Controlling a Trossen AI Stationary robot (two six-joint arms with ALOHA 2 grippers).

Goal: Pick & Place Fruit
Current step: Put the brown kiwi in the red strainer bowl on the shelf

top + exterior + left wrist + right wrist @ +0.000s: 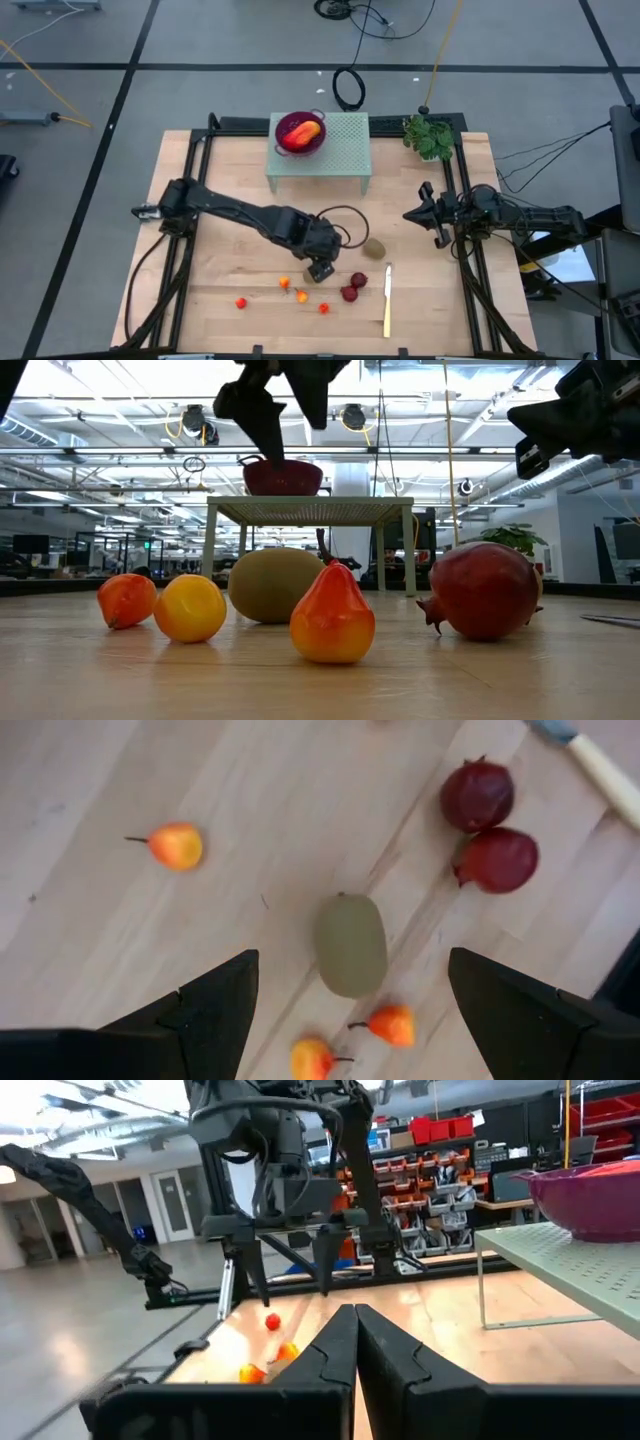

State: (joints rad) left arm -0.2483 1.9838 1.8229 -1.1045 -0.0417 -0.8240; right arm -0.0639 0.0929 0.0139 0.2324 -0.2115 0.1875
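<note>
Only wrist view shows kiwi (351,944) between fingers (215,1005).

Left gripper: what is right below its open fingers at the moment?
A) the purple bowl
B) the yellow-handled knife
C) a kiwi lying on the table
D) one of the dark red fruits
C: the left wrist view looks down between the left gripper's spread fingers onto a kiwi lying on the table, not gripped.
</note>
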